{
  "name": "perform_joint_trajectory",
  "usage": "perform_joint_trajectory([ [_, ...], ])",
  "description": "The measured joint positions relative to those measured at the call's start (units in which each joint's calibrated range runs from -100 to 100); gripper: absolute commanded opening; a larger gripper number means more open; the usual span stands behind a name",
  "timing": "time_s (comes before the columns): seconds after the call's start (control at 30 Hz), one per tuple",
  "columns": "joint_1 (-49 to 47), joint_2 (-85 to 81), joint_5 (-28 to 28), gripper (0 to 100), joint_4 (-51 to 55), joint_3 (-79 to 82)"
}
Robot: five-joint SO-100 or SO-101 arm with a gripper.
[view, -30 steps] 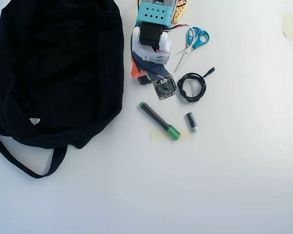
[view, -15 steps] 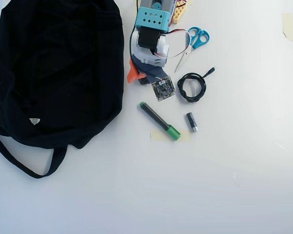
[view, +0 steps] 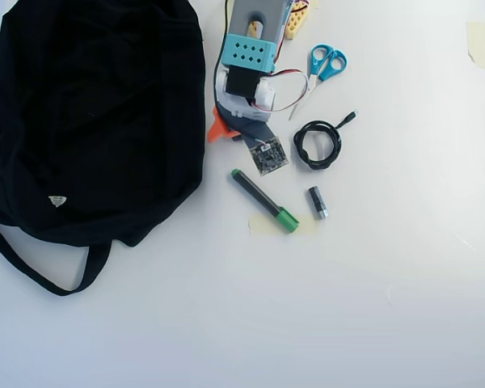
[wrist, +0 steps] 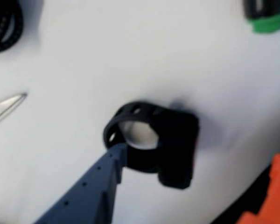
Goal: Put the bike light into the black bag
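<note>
In the wrist view the bike light (wrist: 175,144), a small black block with a black rubber loop strap, lies on the white table. My gripper (wrist: 196,161) is open and low over it. The blue finger (wrist: 102,179) touches the loop from the lower left, and the orange finger (wrist: 270,196) stands apart at the lower right. In the overhead view the arm covers the light, and my gripper (view: 236,133) sits just right of the black bag (view: 97,113). The bag is large and soft and fills the upper left.
A green-capped marker (view: 264,200) (wrist: 268,18) lies just below the arm, and a small grey-black cylinder (view: 318,202), a coiled black cable (view: 318,145) (wrist: 4,23) and blue scissors (view: 323,65) (wrist: 7,106) lie right of the arm. The bag's strap (view: 40,271) loops toward the lower left.
</note>
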Motion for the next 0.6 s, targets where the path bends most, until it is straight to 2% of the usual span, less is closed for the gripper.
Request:
perform_joint_trajectory([
  [0.6, 0.22, 0.25, 0.49, 39, -3.18, 2.44],
])
